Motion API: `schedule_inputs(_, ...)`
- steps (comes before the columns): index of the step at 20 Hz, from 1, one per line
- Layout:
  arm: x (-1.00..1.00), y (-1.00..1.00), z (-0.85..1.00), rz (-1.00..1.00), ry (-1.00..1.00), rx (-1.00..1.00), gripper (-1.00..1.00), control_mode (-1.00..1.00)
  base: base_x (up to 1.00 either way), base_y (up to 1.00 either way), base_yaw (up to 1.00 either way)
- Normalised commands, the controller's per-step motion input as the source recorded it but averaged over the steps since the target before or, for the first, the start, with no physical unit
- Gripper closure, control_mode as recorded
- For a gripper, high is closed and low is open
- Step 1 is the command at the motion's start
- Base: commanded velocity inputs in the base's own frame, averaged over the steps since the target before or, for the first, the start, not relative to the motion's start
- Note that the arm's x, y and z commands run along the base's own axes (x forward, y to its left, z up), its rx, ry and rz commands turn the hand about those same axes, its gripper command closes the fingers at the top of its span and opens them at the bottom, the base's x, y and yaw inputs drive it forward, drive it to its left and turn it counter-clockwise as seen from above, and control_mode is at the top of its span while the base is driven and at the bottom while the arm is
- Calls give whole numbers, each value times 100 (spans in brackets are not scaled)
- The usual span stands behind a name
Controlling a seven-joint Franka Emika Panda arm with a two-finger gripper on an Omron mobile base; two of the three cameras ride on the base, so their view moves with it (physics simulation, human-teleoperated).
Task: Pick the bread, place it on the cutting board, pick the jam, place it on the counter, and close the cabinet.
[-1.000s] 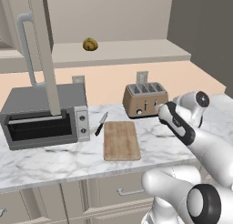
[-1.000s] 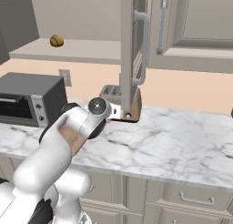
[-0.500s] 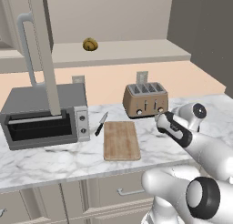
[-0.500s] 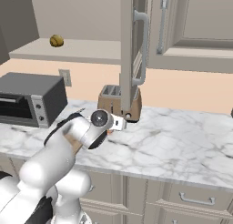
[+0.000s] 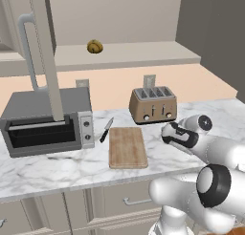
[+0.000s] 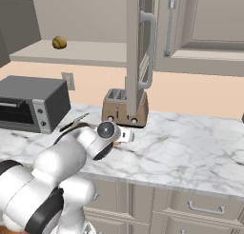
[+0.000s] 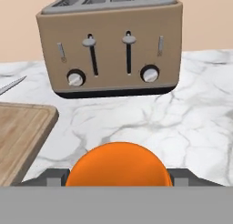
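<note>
gripper (image 7: 119,184) clenched on the small orange jam jar (image 7: 119,166) | hung low over white marble counter (image 7: 195,109), between brown toaster (image 7: 111,41) and wooden cutting board (image 7: 20,136) | golden-brown bread roll (image 5: 94,46) lay on shelf | tall beige cabinet door (image 5: 45,52) stood open

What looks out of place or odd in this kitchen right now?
The bread sits alone on the shelf, not on the bare cutting board. A cabinet door stands wide open over the toaster, and a knife lies loose beside the board. Nothing looks spilled or damaged.
</note>
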Motion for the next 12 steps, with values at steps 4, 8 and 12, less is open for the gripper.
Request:
schedule_inputs(4, 30, -2, -31, -1, 3, 0, 100, -100, 0, 0, 0)
schedule_inputs(8, 28, -6, -28, -1, 1, 0, 100, -100, 0, 0, 0)
schedule_inputs(12, 23, -12, -19, -1, 0, 0, 100, -100, 0, 0, 0)
